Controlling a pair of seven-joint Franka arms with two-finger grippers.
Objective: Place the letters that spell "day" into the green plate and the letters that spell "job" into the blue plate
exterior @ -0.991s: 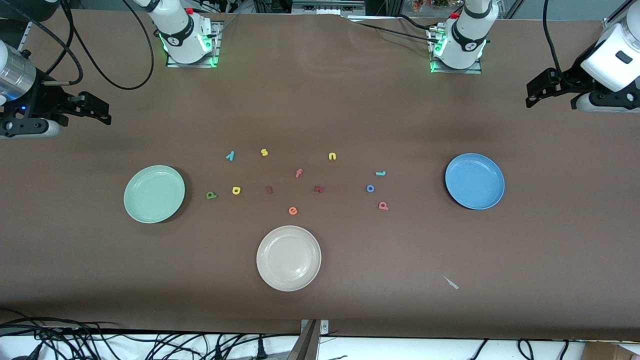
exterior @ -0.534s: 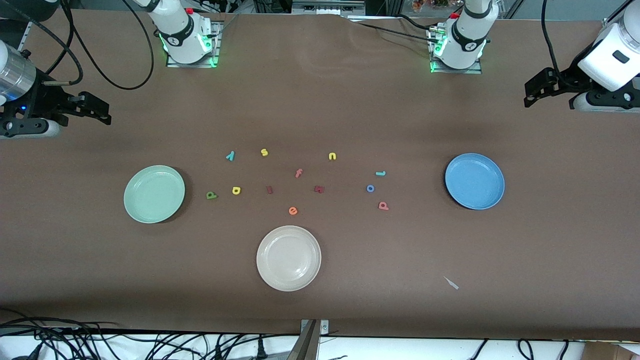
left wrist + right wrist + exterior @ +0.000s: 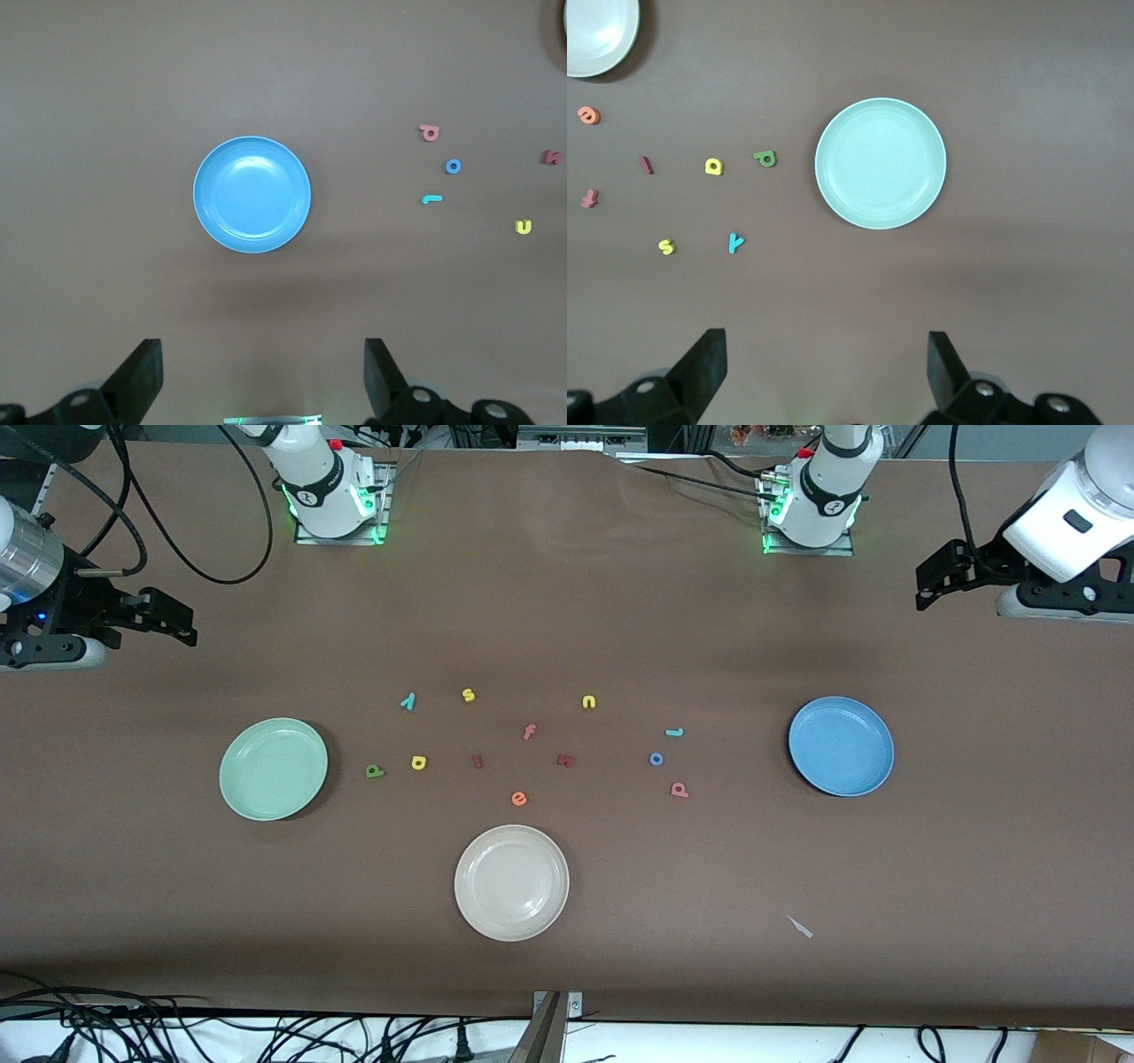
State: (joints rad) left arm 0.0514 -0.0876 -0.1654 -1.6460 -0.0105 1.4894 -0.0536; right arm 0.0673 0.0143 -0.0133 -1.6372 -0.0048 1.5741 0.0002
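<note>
The left tool (image 3: 926, 586), fingers spread and empty, hangs over the bench (image 3: 567, 957) at the left arm's end; the blue plate (image 3: 841, 746) lies flat on the bench below and well apart from it, nearer the front camera. Beside the plate, toward the bench's middle, lie the teal j (image 3: 674, 732), its long axis along the bench's length, then the blue o (image 3: 656, 759) and the pinkish-red b (image 3: 679, 789), each nearer the camera in turn. The right tool (image 3: 182, 624), likewise spread and empty, hangs over the right arm's end, well apart from the green plate (image 3: 274, 769). Beside that plate lie the dark green d (image 3: 375, 771) and the yellow a (image 3: 418, 762); the teal y (image 3: 407, 701) lies farther from the camera, its stem slanted. None of the letters touches another or a plate.
</note>
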